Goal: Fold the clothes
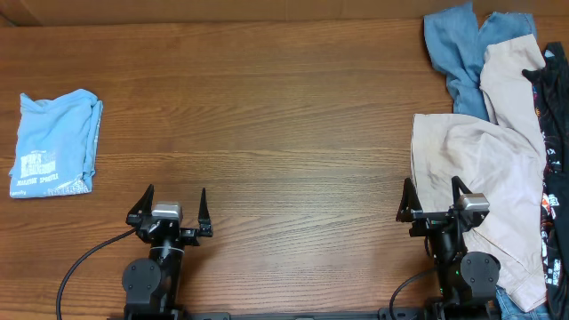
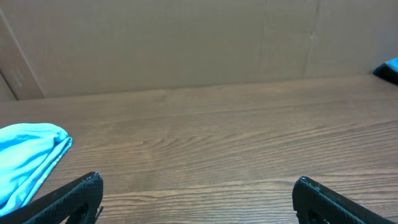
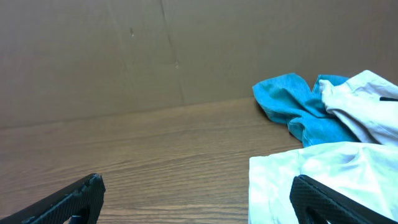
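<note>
A pile of clothes lies at the right of the table: a beige garment in front, a blue one behind it, another beige one and a black one at the right edge. A folded light blue shirt with white lettering lies at the far left. My left gripper is open and empty near the front edge. My right gripper is open and empty, one finger over the beige garment's front left part. The blue garment shows in the right wrist view.
The wooden table stretches between the folded shirt and the pile. A brown cardboard wall stands along the far edge. The folded shirt's edge shows in the left wrist view.
</note>
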